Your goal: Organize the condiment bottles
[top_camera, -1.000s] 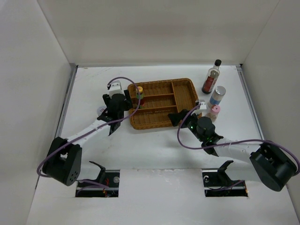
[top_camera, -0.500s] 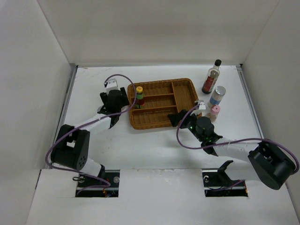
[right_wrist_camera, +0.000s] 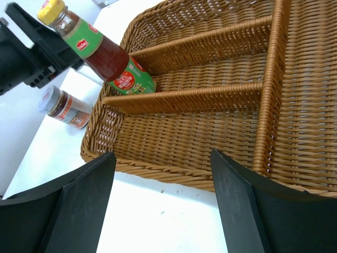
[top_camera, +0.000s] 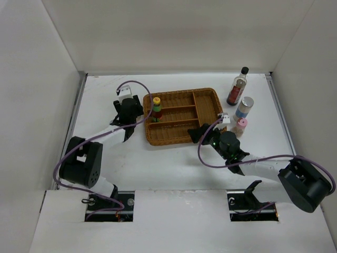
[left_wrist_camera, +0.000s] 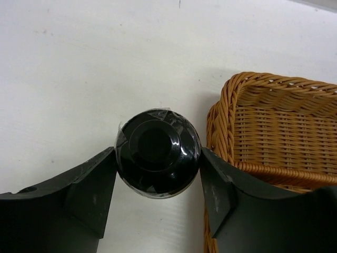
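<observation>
My left gripper is at the left edge of the wicker tray. In the left wrist view it is shut on a small dark bottle with a glossy black cap, seen from above, with both fingers against the cap. A yellow-cap red-green bottle stands in the tray's left end and also shows in the right wrist view. A small pale-lidded jar sits on the table left of the tray. My right gripper is open and empty at the tray's near rim.
A tall dark black-capped bottle, a silver-capped blue-label jar and a pink-capped shaker stand in a row right of the tray. White walls enclose the table on three sides. The tray's dividers form several compartments.
My left gripper has moved toward the far side along the tray's left edge. The right arm has barely shifted.
</observation>
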### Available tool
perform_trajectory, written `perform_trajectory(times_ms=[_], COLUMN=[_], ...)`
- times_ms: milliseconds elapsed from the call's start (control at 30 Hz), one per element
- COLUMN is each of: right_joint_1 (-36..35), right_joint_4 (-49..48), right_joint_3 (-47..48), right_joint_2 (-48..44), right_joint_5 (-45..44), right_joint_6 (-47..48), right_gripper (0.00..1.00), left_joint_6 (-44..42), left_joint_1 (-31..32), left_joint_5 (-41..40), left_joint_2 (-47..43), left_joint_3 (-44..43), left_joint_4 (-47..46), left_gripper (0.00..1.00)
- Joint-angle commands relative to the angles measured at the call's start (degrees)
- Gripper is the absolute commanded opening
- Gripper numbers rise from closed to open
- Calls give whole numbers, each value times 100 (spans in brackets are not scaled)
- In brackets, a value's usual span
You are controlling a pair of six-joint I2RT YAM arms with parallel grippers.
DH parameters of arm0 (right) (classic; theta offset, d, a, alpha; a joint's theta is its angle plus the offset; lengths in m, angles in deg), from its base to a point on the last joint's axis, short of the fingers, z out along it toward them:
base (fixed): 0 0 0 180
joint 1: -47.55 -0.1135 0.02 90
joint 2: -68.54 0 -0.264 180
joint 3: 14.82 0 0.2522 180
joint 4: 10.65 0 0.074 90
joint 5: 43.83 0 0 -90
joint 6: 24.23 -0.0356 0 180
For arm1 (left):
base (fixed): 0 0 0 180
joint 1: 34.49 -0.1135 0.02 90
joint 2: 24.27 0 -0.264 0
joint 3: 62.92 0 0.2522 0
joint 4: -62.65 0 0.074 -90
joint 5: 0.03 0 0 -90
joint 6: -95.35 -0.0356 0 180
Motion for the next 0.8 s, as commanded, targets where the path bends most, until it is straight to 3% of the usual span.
perform_trajectory(times_ms=[0, 233, 433, 600, 767], right_joint_1=[-41, -41, -41, -6, 20], right_joint_4=[-186, -212, -221, -229, -247], right_joint_3=[213, 205, 161, 108, 82], right_joint_2=[-7, 2, -95, -156, -174], right_joint_5=[98, 98, 89, -7, -78], right_joint_6=[44, 44, 45, 45, 53], right_gripper=[79, 79, 79, 79, 79], left_joint_6=[-30, -13, 84, 320, 515], left_joint_1=[-16, 159, 1265, 2127, 2594], left_joint_5=[-294, -505, -776, -1120, -1068], left_joint_2=[-877, -2486, -3445, -3657, -3447], left_joint_3=[41, 419, 647, 797, 841], left_joint_4=[-537, 59, 1439, 2152, 1978], left_gripper=[31, 29, 29, 29, 29])
